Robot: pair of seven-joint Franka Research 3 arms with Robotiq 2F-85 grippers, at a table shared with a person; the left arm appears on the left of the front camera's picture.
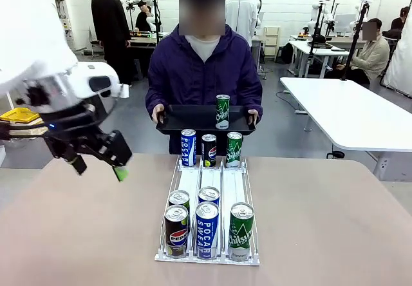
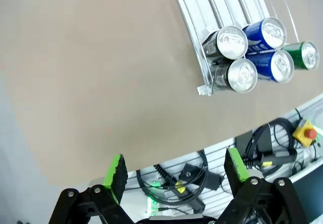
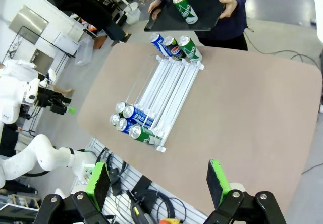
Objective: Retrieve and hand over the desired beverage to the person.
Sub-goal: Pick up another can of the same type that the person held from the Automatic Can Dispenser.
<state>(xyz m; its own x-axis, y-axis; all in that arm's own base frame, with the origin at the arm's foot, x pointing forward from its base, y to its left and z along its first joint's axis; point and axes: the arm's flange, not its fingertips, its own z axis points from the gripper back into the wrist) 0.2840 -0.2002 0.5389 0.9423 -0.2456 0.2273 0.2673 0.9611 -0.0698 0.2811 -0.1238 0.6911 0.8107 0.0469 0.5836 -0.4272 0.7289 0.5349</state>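
Observation:
The person in a dark purple jacket stands at the far side and holds a black tray with an upright green Chilsung can on it. A white wire rack on the table carries cans at both ends. At its near end stand a Pepsi can, a Pocari Sweat can and a green Chilsung can. My left gripper hovers open and empty above the table's left side, well left of the rack. In its own view my right gripper is open, high above the table's near edge.
Three more cans stand at the rack's far end, just below the tray. Cables and a red stop button lie below the table's near edge. A white table stands at the right. Other people are farther back.

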